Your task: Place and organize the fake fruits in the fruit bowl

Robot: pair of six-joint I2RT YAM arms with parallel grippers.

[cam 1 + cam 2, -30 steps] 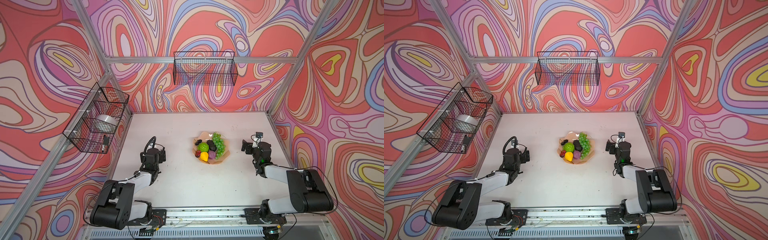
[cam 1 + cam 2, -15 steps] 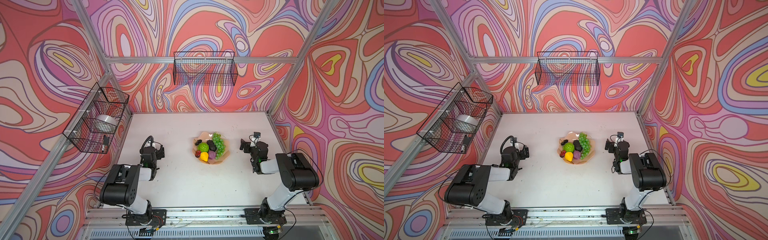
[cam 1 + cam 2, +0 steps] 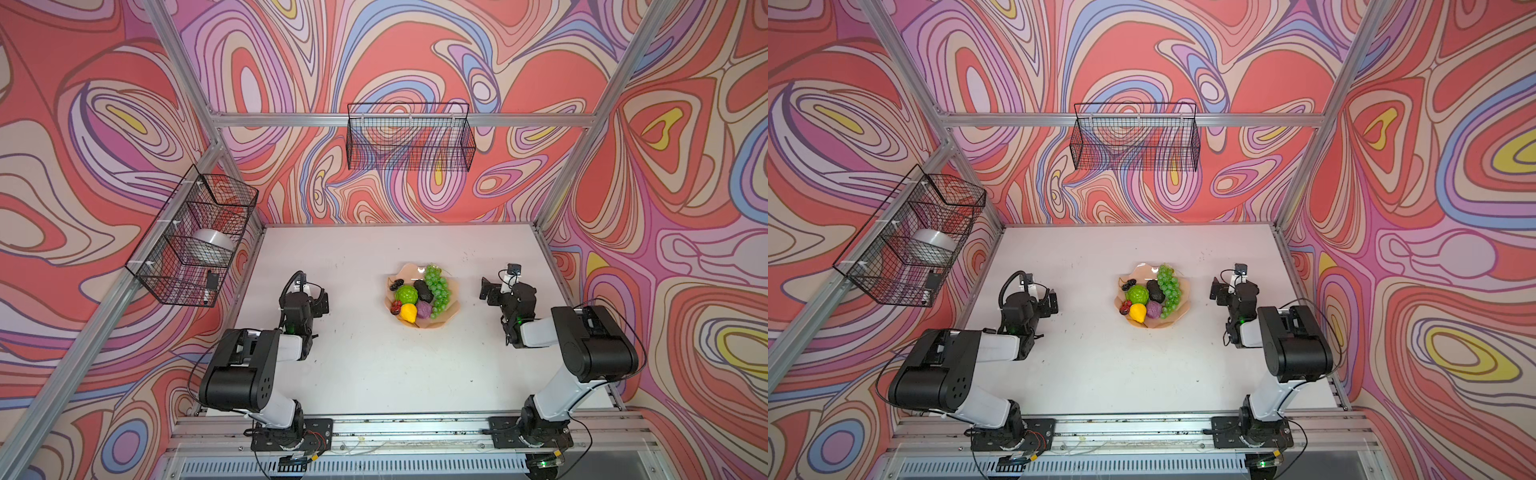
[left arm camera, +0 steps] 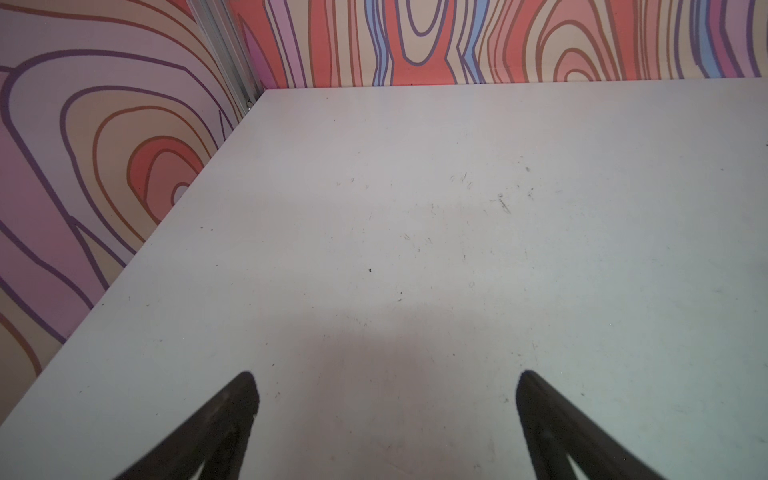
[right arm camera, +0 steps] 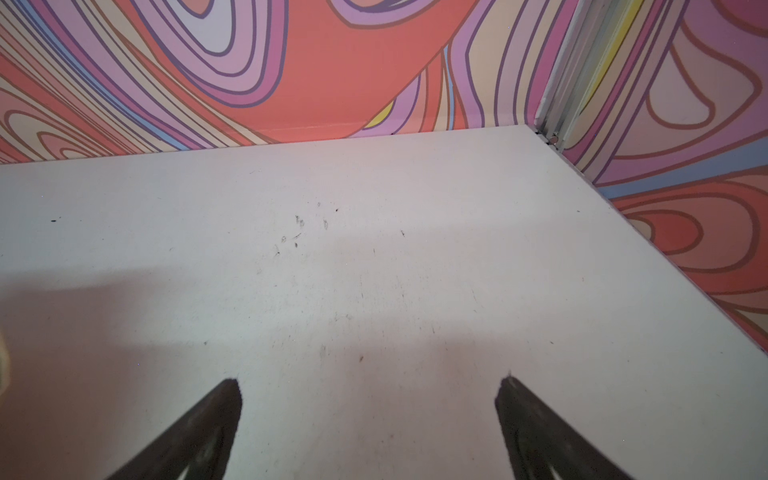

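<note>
In both top views the peach-pink fruit bowl [image 3: 455, 291] [image 3: 1186, 305] sits mid-table. The fake fruits lie in it: green grapes [image 3: 438, 286], dark avocado [image 3: 423, 291], lime-green ball [image 3: 406, 295], yellow fruit [image 3: 408, 312], purple ball [image 3: 424, 309], red cherries [image 3: 395, 307], black berries [image 3: 395, 284]. My left gripper [image 3: 322, 297] [image 4: 384, 395] hangs open and empty, well left of the bowl. To the bowl's right my right gripper [image 3: 488, 291] [image 5: 370, 399] is open too, holding nothing. Both wrist views show only bare table between the fingers.
A black wire basket [image 3: 409, 141] hangs on the back wall. On the left wall another wire basket [image 3: 195, 241] holds a silver metal bowl [image 3: 210, 243]. Patterned walls and aluminium posts close the table on three sides; the arm bases stand on the front rail.
Both arms have moved up and away from the front rail, elbows rising. The grippers stay open at nearly the same spots. The fruits and bowl have not moved.
</note>
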